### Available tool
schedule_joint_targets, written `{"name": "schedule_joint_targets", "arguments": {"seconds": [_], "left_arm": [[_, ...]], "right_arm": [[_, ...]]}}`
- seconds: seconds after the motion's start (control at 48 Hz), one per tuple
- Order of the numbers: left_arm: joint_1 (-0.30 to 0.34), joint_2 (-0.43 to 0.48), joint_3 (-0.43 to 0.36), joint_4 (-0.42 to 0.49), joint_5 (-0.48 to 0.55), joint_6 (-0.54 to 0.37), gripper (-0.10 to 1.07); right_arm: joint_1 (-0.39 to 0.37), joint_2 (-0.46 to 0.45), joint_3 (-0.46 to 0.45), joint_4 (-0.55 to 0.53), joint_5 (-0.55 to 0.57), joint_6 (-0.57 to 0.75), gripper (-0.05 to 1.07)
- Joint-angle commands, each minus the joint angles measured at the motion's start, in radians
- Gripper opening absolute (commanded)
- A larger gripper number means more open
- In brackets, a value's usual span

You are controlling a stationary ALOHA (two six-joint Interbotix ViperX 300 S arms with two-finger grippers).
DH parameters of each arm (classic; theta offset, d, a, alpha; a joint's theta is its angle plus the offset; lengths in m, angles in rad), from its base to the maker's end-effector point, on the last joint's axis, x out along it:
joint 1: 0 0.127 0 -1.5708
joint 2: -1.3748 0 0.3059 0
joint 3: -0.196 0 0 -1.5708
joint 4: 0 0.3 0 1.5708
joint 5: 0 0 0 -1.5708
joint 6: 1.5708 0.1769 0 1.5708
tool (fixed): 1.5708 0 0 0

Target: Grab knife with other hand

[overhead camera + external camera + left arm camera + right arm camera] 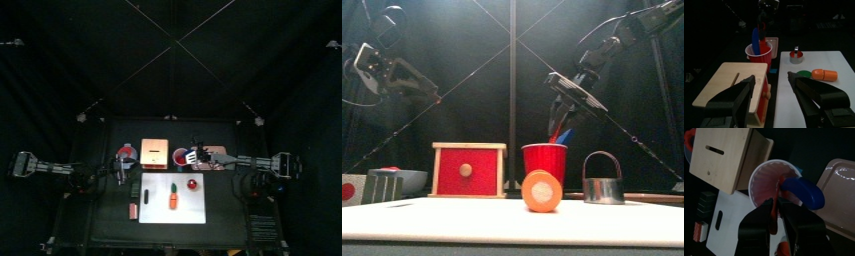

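Seemingly the task is only partly done. On the left, the left gripper [769, 78] hangs to the left of the pale wooden box with a red front and a slot in its lid [469, 170], its jaws wide apart and holding nothing. What the box contains is hidden.

Just beside the box stands the red plastic cup [545, 160], which holds a blue utensil [756, 39] and the lower end of the knife [556, 129] — a slender red piece. The right gripper [563, 108] is above the cup, its jaws clamped on the knife's upper part.

If the left gripper is the one meant to take the knife, that is still to come — it is well apart from the knife. Farthest right, the small metal cup with a bail handle [603, 181] does not show its contents.
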Motion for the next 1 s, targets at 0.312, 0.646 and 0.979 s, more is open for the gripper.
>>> {"name": "schedule_joint_targets", "arguments": {"seconds": [0.312, 0.646, 0.979], "left_arm": [[0.002, 0.002, -0.021, 0.003, -0.006, 0.000, 0.90], [0.000, 0.002, -0.029, 0.002, -0.006, 0.000, 0.90], [0.002, 0.002, -0.043, 0.000, -0.006, -0.002, 0.90]], "right_arm": [[-0.005, -0.067, -0.023, -0.029, -0.003, -0.002, 0.56], [-0.005, -0.236, 0.043, -0.095, 0.051, 0.000, 0.56], [0.003, -0.453, 0.127, -0.132, 0.029, -0.002, 0.56]]}}
